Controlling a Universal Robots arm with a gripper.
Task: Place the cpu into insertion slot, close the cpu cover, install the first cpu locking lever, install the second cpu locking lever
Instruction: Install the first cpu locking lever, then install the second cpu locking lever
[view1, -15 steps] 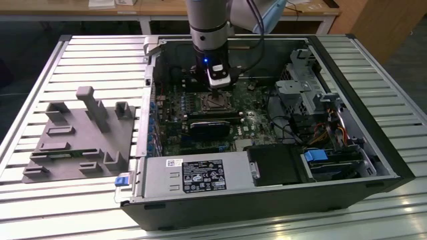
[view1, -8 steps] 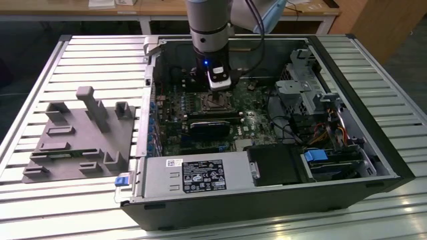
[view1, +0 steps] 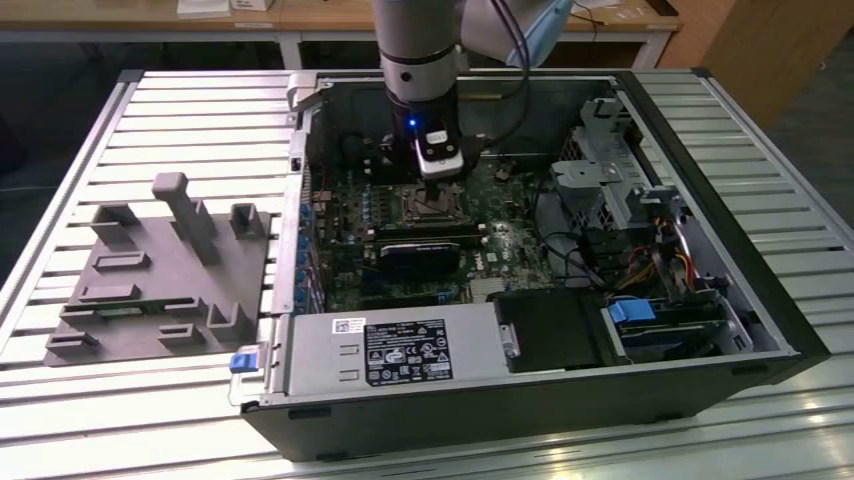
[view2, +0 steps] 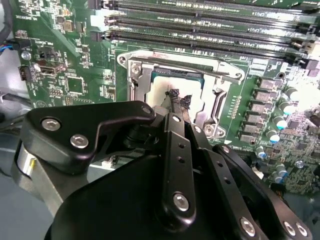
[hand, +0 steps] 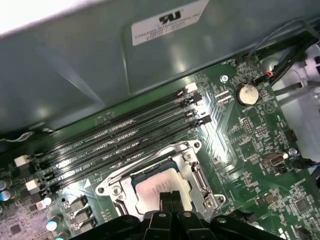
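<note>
I see the pale silvery-tan square cpu (hand: 161, 189) lying in the silver-rimmed insertion slot (hand: 196, 172) on the green motherboard (hand: 250, 150), the thin metal cpu cover (view2: 172, 67) around it. My black gripper (view2: 179, 100) hangs just above the chip, fingertips pinched together, holding nothing.

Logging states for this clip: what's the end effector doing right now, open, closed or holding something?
End effector: fingers together, shut, holding nothing, tips over the cpu seated in the insertion slot.

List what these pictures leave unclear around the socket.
- Near edge of the cpu: covered by the tool in the first wrist view.
- Lever latching on the cpu cover: linkage blocks it in the second wrist view.
- Insertion slot: too small in the exterior view.
</note>
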